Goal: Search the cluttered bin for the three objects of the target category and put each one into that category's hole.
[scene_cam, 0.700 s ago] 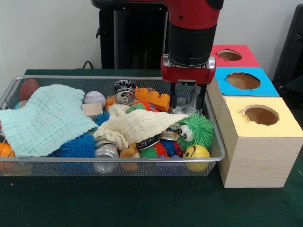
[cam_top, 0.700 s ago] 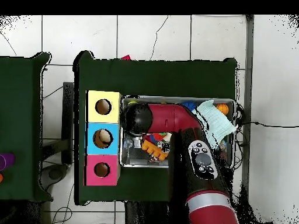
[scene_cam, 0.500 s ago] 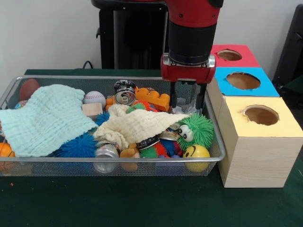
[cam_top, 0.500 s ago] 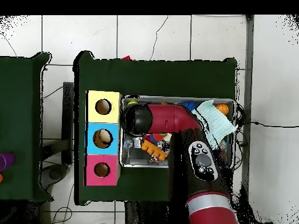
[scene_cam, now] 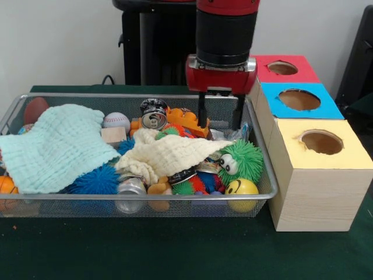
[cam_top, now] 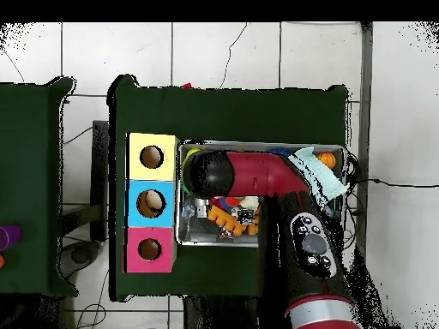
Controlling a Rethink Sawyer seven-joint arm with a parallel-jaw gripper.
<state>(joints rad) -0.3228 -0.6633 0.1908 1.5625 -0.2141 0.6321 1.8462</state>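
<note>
My gripper (scene_cam: 220, 119) hangs open over the right end of the wire bin (scene_cam: 265, 192), its fingertips (scene_cam: 201, 121) just above an orange toy brick (scene_cam: 187, 121) and a crumpled clear wrapper (scene_cam: 230, 134). Nothing sits between the fingers. Crushed cans lie in the clutter: one at the back (scene_cam: 154, 114), one at the front (scene_cam: 131, 188), one under the cream cloth (scene_cam: 169, 154). A green fuzzy ball with eyes (scene_cam: 243, 160) and a yellow smiley ball (scene_cam: 242, 188) rest at the bin's right front. In the overhead view the arm (cam_top: 249, 176) hides the gripper and much of the bin (cam_top: 184, 240).
Right of the bin stand three boxes with round holes: yellow (scene_cam: 320, 142), blue (scene_cam: 299, 99), red (scene_cam: 282, 68). A mint cloth (scene_cam: 55, 146) covers the bin's left part. A baseball (scene_cam: 116, 121), a wooden block (scene_cam: 113, 135) and a blue spiky ball (scene_cam: 96, 181) lie nearby.
The gripper has shifted left in the front view and risen a little, away from the blue box's side. It stays open. The arm's elbow has swung in the overhead view.
</note>
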